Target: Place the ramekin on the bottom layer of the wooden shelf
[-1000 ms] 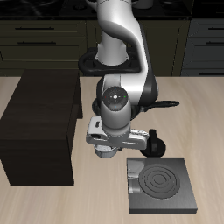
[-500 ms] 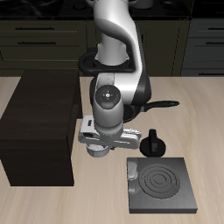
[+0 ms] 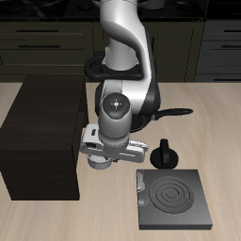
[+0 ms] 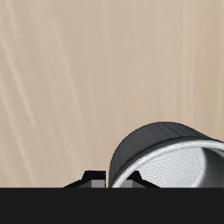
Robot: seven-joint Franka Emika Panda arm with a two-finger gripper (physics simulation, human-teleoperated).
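The ramekin is a small light-grey bowl, held just above the table close beside the open side of the wooden shelf, the big dark cabinet. My gripper is pointing down and shut on the ramekin's wall. In the wrist view the ramekin lies on its side with its light grey inside showing, and my gripper pinches its rim. Bare table shows beyond it. The shelf's bottom layer is not visible in either view.
A flat black stove with a spiral burner lies near the table's front edge. A small black knobbed pot stands just behind it. A black frying pan sits behind my arm, partly hidden.
My gripper has carried the ramekin sideways toward the wooden shelf and slightly lower. The other things have not moved.
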